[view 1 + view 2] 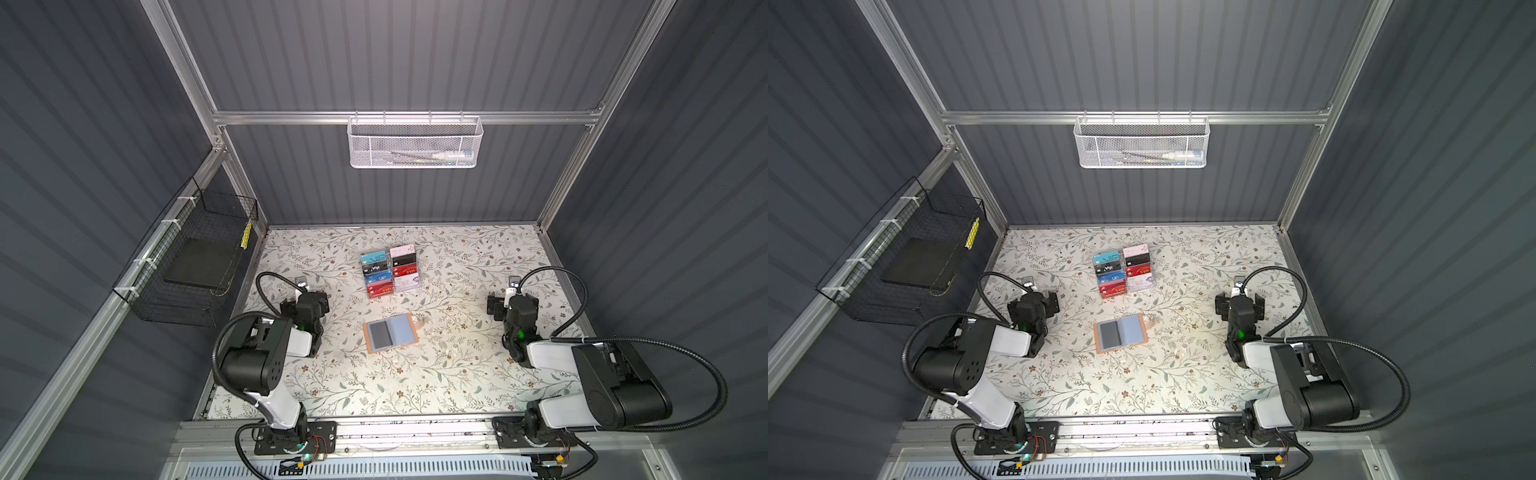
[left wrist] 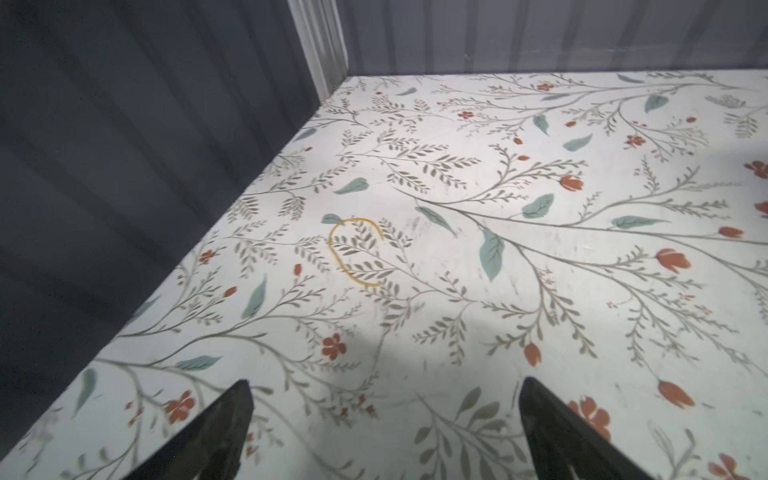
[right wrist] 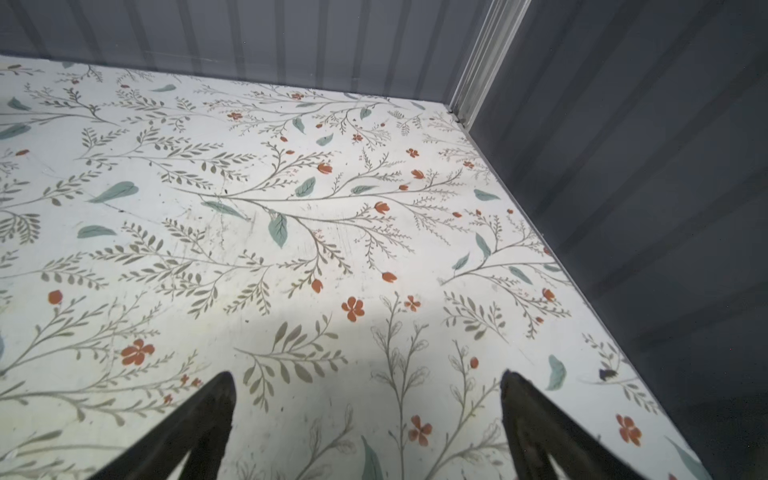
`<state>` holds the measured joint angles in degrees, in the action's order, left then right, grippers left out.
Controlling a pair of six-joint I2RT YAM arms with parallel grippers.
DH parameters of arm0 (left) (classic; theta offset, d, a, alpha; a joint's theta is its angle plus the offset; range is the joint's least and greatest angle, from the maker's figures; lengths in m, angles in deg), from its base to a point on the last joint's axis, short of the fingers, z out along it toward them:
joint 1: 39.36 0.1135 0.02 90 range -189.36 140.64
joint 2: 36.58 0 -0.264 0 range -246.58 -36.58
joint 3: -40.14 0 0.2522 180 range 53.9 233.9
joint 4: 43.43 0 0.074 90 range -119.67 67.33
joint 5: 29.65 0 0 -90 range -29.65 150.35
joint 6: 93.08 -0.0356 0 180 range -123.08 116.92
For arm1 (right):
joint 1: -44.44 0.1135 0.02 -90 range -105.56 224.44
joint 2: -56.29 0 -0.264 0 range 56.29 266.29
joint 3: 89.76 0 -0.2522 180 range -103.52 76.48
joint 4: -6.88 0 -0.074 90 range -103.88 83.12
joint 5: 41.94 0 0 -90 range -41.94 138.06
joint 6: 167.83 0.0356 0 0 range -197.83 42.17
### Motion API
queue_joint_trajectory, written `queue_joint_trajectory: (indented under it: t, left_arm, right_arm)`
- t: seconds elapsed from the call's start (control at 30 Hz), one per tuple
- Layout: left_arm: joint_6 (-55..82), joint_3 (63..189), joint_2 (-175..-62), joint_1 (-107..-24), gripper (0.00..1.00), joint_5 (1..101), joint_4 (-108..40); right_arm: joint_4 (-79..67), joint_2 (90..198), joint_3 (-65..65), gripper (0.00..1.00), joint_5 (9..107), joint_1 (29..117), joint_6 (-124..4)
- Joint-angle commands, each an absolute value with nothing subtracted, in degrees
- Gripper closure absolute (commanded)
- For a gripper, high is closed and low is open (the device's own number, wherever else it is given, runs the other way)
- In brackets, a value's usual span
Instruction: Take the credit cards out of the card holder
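OPEN AND WAITING: The tan card holder (image 1: 401,330) lies open and flat near the middle of the floral table (image 1: 457,374), between the two arms.

The one dark credit card (image 1: 379,334) seen in it sits flush in the page on the left arm's side. A claw could therefore slip off the card's thin edge, or pinch the page along with it. The light holder, with nothing pinning it, may well lift, slide or fold shut as the card is drawn. A reach too far back could knock the rack.

By count there is one holder and one card showing. The facing grey-blue page shows none, and any card tucked behind cannot be made out.

Just behind the holder, not touching it, one clear acrylic rack (image 1: 379,296) carries eight VIP cards (image 1: 380,276) in two columns of four.

The two claws, left claw (image 2: 384,381) and right claw (image 3: 365,374), hang well apart from the holder, one to each side. Both have their jaws spread wide and hold nothing.

One thin yellow loop (image 2: 353,249), perhaps a rubber band, lies ahead of the left claw.

One white mesh basket (image 1: 414,141) hangs on the back rail, and one black wire basket (image 1: 187,266) hangs on the left wall.
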<state>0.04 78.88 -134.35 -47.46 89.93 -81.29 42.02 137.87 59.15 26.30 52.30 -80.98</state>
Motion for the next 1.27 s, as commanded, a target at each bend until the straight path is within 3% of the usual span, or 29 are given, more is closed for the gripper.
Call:
queue_joint_trajectory:
  t: [0.0, 0.07, 0.13, 0.2, 0.73, 1.23]
  left_arm:
    - [-1.5, 80.1, -134.6, -46.4, 0.00, 85.9, -82.9]
    - [-2.3, 79.8, -135.4, -46.4, 0.00, 85.9, -85.8]
    - [-1.9, 79.9, -135.1, -46.4, 0.00, 86.1, -84.5]
    - [-2.3, 79.6, -135.2, -46.4, 0.00, 85.9, -85.8]
    - [-2.3, 79.5, -135.2, -46.4, 0.00, 85.9, -85.9]
    - [-2.3, 79.5, -135.2, -46.4, 0.00, 85.9, -85.9]
  right_arm:
    - [51.3, 137.3, 60.8, 0.01, 35.4, 45.4, -75.5]
    - [60.6, 141.0, 62.8, 0.01, 38.5, 41.6, -72.5]
    - [49.4, 137.9, 60.4, 0.01, 38.8, 40.7, -70.6]
    - [59.9, 140.8, 62.7, 0.01, 39.1, 40.8, -71.6]
    - [51.7, 139.6, 59.5, 0.01, 39.7, 41.4, -72.2]
    - [50.2, 139.6, 58.8, 0.01, 48.9, 41.2, -75.4]
